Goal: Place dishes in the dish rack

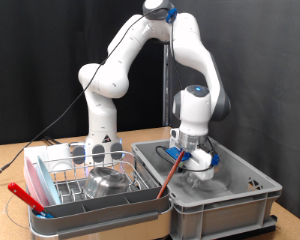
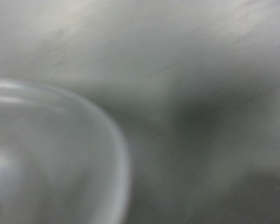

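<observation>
a: nearest the camera, what sits on the worktop [image 1: 10,160]?
b: the dish rack [image 1: 85,185], at the worktop's front edge; a steel bowl [image 1: 110,180] lies inside its wire grid, a white cup [image 1: 98,152] at its rear.
a: beside it?
b: a grey crate [image 1: 220,190], touching the rack's side. the pincer [image 1: 195,163] is lowered into it.
a: its state?
b: cannot tell; the fingers are hidden. the wrist view shows only a blurred clear glass rim [image 2: 56,140] against grey.
</observation>
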Tool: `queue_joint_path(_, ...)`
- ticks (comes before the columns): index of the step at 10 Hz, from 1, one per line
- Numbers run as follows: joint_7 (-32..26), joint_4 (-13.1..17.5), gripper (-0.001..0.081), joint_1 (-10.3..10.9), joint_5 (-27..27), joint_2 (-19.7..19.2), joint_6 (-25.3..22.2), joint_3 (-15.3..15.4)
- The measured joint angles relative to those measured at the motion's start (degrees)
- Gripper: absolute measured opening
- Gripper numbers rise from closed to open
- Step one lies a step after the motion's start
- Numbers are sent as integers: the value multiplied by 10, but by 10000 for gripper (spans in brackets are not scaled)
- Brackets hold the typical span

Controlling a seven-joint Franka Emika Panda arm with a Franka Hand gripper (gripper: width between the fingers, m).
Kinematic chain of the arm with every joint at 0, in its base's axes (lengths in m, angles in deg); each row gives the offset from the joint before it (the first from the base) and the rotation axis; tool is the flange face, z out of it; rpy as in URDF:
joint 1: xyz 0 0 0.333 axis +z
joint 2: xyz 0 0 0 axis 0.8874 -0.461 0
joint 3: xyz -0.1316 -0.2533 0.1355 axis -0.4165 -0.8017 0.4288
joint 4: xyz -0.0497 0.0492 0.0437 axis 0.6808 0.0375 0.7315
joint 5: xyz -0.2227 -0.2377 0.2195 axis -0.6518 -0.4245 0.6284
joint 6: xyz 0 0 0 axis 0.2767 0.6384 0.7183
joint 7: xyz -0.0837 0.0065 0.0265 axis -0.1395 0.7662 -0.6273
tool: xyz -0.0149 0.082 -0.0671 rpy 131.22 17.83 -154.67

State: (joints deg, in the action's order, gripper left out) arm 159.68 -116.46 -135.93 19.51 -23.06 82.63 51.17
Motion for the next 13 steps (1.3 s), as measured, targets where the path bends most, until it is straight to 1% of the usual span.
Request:
queue_joint_path(1, 21, 2, 811, -1, -21, 11, -19, 2)
queue_joint_path(2, 29, 2, 811, -2, -26, 20, -22, 7)
queue_joint_path(3, 29, 2, 811, -2, -23, 30, -14, 11)
queue_joint_path(4, 25, 2, 811, -3, -2, 35, 18, 22)
queue_joint_path(6, 5, 1, 811, -5, 48, 38, 58, 37)
queue_joint_path(7, -2, 2, 811, -5, 61, 38, 62, 37)
queue_joint_path(9, -3, 5, 811, -5, 66, 36, 59, 34)
queue_joint_path(13, -3, 12, 811, 2, 63, 20, 41, 7)
